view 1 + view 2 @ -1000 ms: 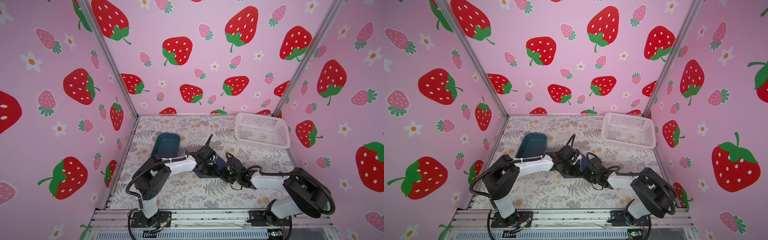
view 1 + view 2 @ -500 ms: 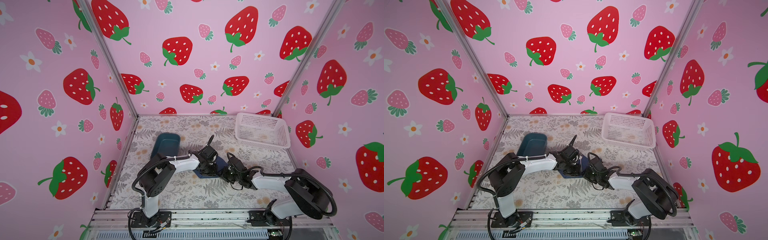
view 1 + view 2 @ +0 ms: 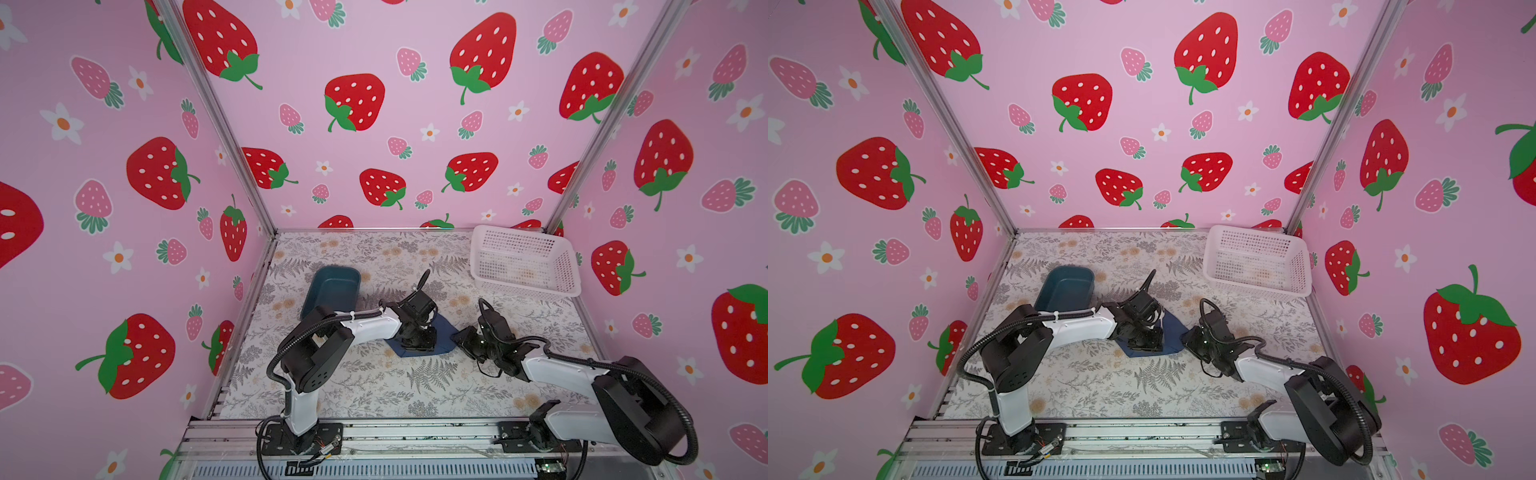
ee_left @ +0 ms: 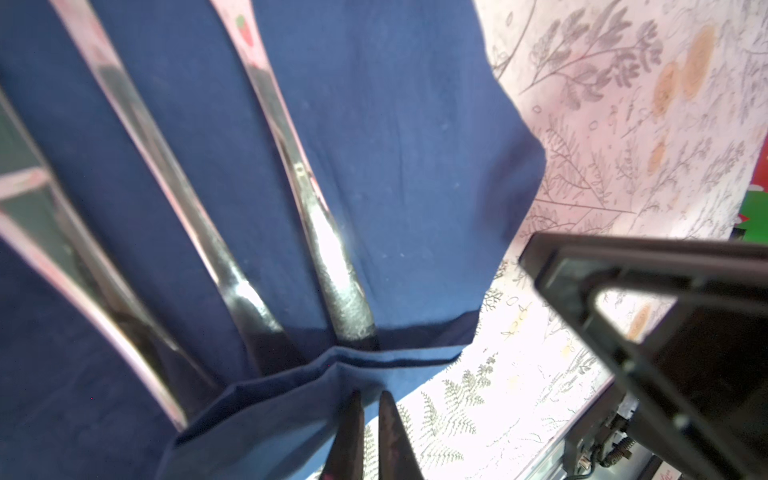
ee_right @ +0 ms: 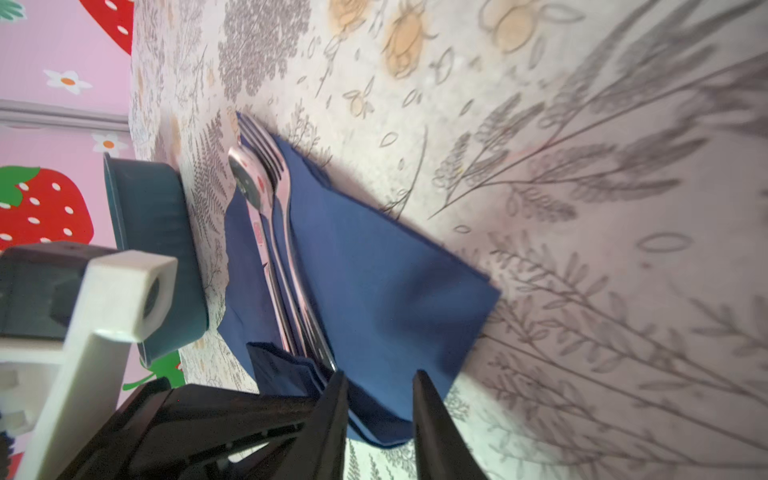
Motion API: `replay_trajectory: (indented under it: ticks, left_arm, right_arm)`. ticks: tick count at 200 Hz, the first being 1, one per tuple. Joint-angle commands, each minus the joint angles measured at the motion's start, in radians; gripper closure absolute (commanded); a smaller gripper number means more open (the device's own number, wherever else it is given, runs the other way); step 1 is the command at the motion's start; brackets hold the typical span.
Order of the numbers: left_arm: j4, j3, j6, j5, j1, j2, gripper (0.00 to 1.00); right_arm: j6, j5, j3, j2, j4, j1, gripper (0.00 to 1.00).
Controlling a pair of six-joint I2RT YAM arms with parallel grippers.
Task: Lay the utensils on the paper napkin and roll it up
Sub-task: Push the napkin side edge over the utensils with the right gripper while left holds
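Note:
The dark blue paper napkin (image 3: 444, 332) (image 3: 1173, 330) lies mid-table, mostly hidden under both wrists in both top views. Shiny utensils (image 5: 274, 199), a fork and a spoon among them, lie along it, their handles (image 4: 328, 249) tucked under a folded-up napkin edge (image 4: 291, 399). My left gripper (image 4: 370, 397) (image 3: 417, 345) is shut, pinching that folded edge at its tips. The right gripper (image 5: 379, 374) (image 3: 460, 337) is open beside it. The napkin's near edge (image 5: 374, 415) lies loose between its fingers, which do not clamp it.
A dark teal tub (image 3: 334, 291) (image 5: 153, 249) stands just left of the napkin, behind my left arm. A white mesh basket (image 3: 523, 262) sits at the back right corner. Patterned tablecloth (image 3: 395, 386) stretches toward the front rail.
The right gripper's jaws have spread apart around the napkin edge. The left gripper stays pinched on the fold, and its arm has shifted only slightly.

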Motion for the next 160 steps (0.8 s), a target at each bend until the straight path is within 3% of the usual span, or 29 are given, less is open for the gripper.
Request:
replay_trajectory:
  ticks: [1, 48, 160]
  left_arm:
    - [-0.02, 0.046, 0.015, 0.017, -0.007, 0.02, 0.88]
    - [-0.029, 0.052, 0.015, 0.013, -0.009, 0.029, 0.88]
    - [-0.042, 0.056, 0.023, 0.009, -0.009, 0.031, 0.88]
  right_arm:
    - [-0.053, -0.058, -0.013, -0.021, -0.027, -0.051, 0.67]
    - [-0.156, -0.046, 0.026, -0.002, -0.106, -0.095, 0.57]
    - [-0.317, 0.004, 0.157, 0.177, -0.284, -0.107, 0.53]
